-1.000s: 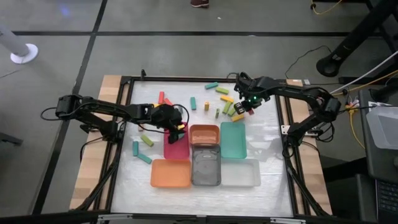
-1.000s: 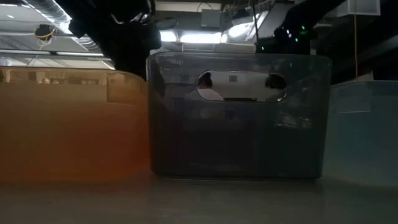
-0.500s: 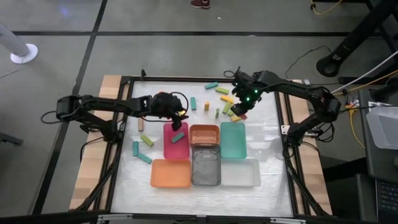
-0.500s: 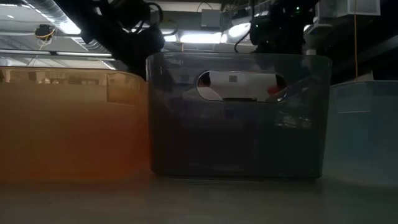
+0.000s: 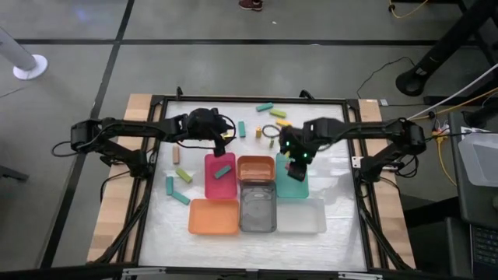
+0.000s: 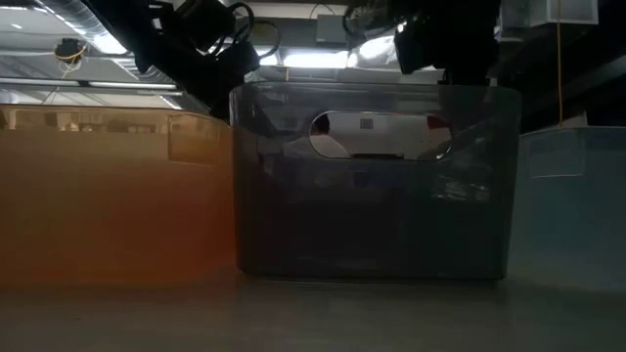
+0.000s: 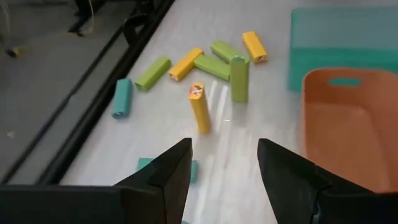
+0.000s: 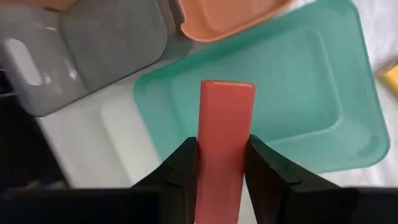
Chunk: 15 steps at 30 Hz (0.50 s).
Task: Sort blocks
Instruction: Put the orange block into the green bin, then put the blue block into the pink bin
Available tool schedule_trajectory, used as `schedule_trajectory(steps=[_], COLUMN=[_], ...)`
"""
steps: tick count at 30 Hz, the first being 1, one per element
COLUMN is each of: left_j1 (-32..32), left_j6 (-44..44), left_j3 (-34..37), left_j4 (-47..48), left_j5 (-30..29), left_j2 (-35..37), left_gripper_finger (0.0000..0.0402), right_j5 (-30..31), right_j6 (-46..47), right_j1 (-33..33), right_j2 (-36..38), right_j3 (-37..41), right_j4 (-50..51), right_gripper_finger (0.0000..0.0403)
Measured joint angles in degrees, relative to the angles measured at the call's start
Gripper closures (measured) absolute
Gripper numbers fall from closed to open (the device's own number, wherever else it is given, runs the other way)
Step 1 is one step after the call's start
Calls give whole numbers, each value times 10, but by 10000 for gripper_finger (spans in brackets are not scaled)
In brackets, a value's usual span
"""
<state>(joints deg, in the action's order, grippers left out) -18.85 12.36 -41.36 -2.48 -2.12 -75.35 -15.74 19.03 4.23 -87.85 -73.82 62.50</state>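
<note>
Small coloured blocks lie flat at the table's far side (image 5: 278, 113) and left of the trays (image 5: 184, 175). A teal block (image 5: 223, 171) lies inside the pink tray (image 5: 212, 187). My right gripper (image 5: 295, 159) hangs over the teal tray (image 5: 299, 185), shut on a red block (image 8: 225, 112). My left gripper (image 5: 220, 140) stands open and empty just beyond the pink tray's far end. In its wrist view (image 7: 224, 146), a yellow block (image 7: 199, 107) and a green block (image 7: 239, 78) stand on end ahead of it. My right gripper pinches the red block between its two fingers by the long sides (image 8: 205, 155), fingers lying along the block. The block's free end (image 8: 227, 87) sticks out past the fingertips. It is lifted clear, above the teal tray (image 8: 311, 93).
Six trays sit packed together mid-table: pink, brown-orange (image 5: 256, 168) and teal in the far row; orange (image 5: 214, 217), grey (image 5: 257, 208) and clear (image 5: 302, 216) in the near row. A dark frame (image 5: 158, 155) borders the table. In the low view the grey tray's wall (image 6: 372, 186) fills the front.
My right gripper has carried the red block from the far-right cluster of blocks toward the near and left, ending over the teal tray. My left gripper has moved from above the pink tray toward the far edge; a teal block now lies in that tray.
</note>
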Motion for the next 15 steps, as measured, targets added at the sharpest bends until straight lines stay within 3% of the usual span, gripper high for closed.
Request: schedule_trajectory(steps=[6,15], left_j1=[-15,-23], left_j6=[108,213], left_j3=[0,0], left_j4=[1,18], left_j5=[0,0], left_j2=[0,0], left_gripper_finger=[231,231], right_j5=[90,103], right_j6=[0,0], right_j1=[-62,-84], right_j2=[0,0], right_j3=[0,0], right_j4=[-5,-17], right_gripper_finger=[271,205])
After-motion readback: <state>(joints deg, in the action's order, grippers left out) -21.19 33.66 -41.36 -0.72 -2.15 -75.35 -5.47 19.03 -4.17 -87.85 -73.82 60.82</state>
